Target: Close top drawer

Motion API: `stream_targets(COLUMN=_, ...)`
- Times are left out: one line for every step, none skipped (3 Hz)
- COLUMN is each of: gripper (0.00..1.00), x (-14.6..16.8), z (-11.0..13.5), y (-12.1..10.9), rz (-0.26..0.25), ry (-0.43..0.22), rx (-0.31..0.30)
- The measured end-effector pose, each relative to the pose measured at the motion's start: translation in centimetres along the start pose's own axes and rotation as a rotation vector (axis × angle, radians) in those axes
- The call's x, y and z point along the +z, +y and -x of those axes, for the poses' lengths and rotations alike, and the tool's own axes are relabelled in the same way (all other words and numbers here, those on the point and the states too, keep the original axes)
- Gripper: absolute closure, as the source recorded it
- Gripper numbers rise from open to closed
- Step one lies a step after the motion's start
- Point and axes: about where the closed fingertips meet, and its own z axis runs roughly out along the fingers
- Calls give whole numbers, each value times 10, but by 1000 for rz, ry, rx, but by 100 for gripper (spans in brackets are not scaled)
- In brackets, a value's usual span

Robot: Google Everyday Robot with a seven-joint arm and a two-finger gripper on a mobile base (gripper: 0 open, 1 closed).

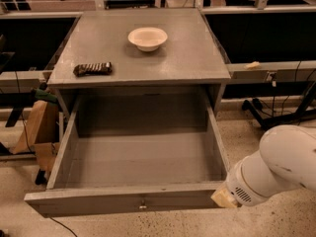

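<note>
Pincer (223,198) low right of frame, at the right end of the front panel of the top drawer (89,202), touching or just beside that corner; contact not clear. Mostly hidden behind the wrist housing, only a pale yellowish tip in view. Open or closed: cannot tell. White arm (281,168) at the right edge, bulky rounded link, round vented cap facing the drawer. Drawer pulled far out from under the table (192,58): wide grey box, grey bottom and side walls in full view. Front panel flat, grey, nearest the camera, slightly skewed with the left end lower in frame. Small round metal knob (142,203) at panel centre, well apart from the pincer. Table grey, square top, directly behind and above the drawer opening. On top: pale shallow bowl (147,37) upright toward the back centre; dark wrapped snack bar (93,68) flat near the front left edge, well apart from the bowl. Brown cardboard (35,127) on the ground left of the table, close to the drawer's left wall. Speckled floor (276,221) under the arm. Dark desks behind, black stand foot (266,115) at right.
</note>
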Motion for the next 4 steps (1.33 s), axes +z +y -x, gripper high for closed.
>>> stream_targets(gripper=100, x=13, z=5, y=2, rz=45, ry=-7, rx=-63)
stream_targets(gripper=81, x=17, z=12, y=4, rz=59, ry=-22, rx=-102)
stream_targets(gripper=58, x=20, z=32, y=6, rz=62, ry=-53, rx=-223)
stream_targets(gripper=35, x=20, z=33, y=7, rz=62, ry=-54, rx=-230)
